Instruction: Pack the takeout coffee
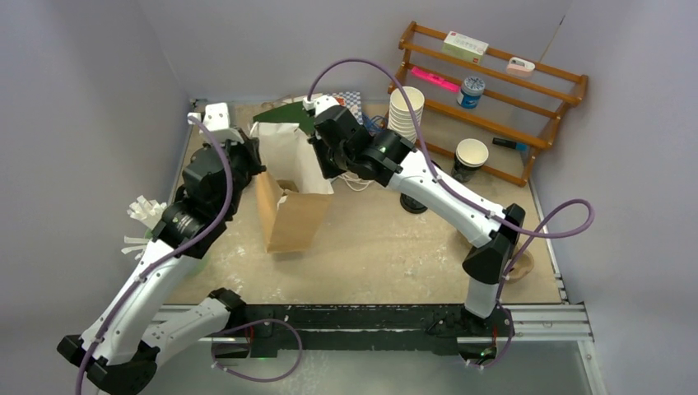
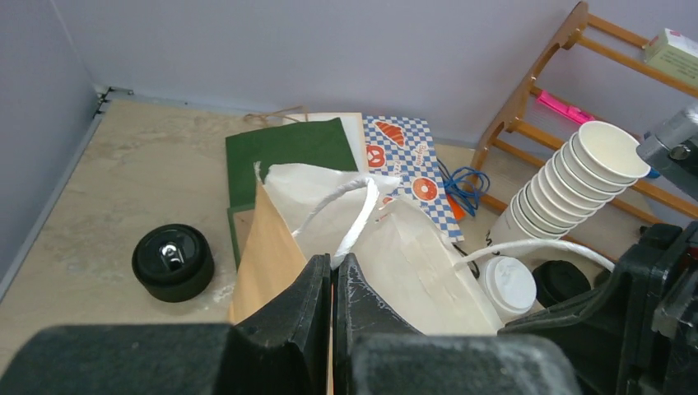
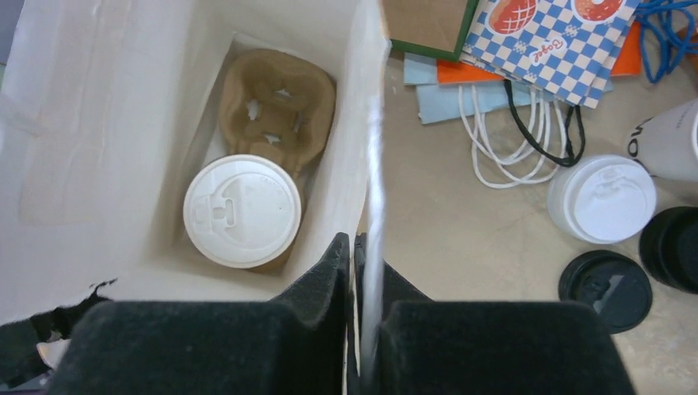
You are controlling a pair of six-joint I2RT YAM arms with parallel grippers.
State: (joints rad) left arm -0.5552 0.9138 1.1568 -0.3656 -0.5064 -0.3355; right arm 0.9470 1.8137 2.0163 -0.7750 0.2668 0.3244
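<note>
Both grippers were clamped tight on the paper bag (image 1: 292, 218). The left gripper (image 2: 332, 284) pinched one rim at the foot of a white cord handle (image 2: 355, 216). The right gripper (image 3: 352, 263) pinched the opposite rim, and the bag's mouth stood open between them. At the bottom of the bag lay a brown cup carrier (image 3: 276, 103), with the white-lidded cup (image 3: 241, 210) upright in one of its pockets. The black-lidded cup (image 2: 173, 262) stood on the table (image 2: 99, 189) outside the bag, apart from it, on the side toward the left wall. On the bag's other side, a short stack of white lids (image 3: 605, 197) stood on the table just beside a loose black lid (image 3: 605, 290), near the leaning stack of white cups (image 2: 576, 177).
</note>
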